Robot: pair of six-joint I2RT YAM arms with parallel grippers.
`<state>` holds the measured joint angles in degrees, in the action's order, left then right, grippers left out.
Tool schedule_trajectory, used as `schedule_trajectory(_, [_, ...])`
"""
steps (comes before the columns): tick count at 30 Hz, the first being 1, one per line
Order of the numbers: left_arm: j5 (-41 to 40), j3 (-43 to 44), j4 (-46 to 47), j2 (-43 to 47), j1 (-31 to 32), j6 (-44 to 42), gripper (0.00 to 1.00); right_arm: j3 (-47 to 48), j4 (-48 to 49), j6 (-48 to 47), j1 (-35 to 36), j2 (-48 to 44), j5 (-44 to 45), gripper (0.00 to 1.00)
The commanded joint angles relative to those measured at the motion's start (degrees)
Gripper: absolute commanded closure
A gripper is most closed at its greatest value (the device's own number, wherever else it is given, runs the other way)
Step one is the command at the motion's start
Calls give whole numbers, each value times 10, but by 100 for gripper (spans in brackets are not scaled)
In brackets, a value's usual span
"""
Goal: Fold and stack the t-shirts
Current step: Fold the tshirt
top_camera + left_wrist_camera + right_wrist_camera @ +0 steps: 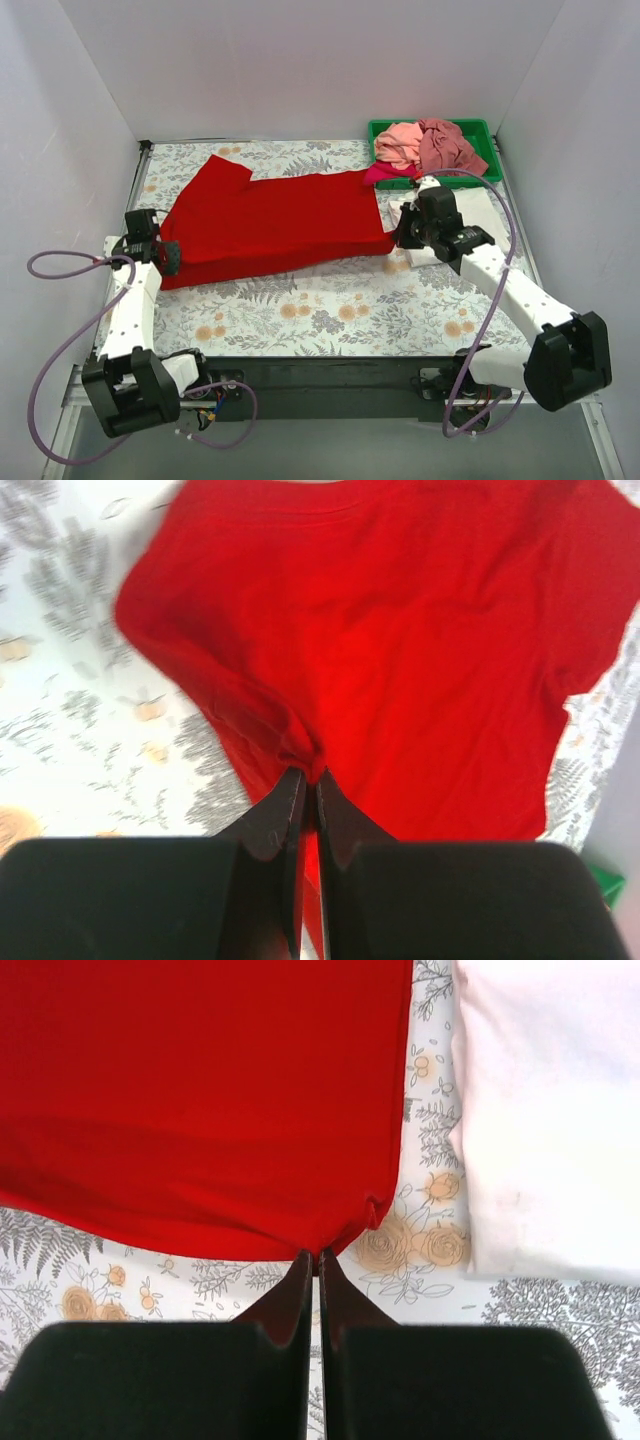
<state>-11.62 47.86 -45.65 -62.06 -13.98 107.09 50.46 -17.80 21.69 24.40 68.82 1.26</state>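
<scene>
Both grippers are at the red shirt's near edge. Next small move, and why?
Probably lower both a little, together, to lay the near edge down. The left gripper and right gripper are each shut on the red t-shirt at its near edge, and it is folded in half lengthwise, with that edge lifted off the table.

Folded red t-shirt, left gripper and right gripper at its ends

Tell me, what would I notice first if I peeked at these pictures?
The big folded red t-shirt stretched across the middle of the flowery table, with the left hand and the right hand each pinching one end. Then the green tray in the far right corner, heaped with pink shirts, and a white shirt lying beside the red one's right end.
</scene>
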Motion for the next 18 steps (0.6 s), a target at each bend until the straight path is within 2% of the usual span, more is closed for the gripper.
schedule_trajectory(1, [5,40,64,-36,-2,-21,100,58,22,-31,-15,44,-5,99])
schedule_trajectory(6, [-17,96,68,-103,-2,-22,100,112,34,-53,-29,104,-34,99])
schedule_trajectory(18, [-30,167,106,-256,-2,-36,100,239,35,-82,-53,253,-83,99])
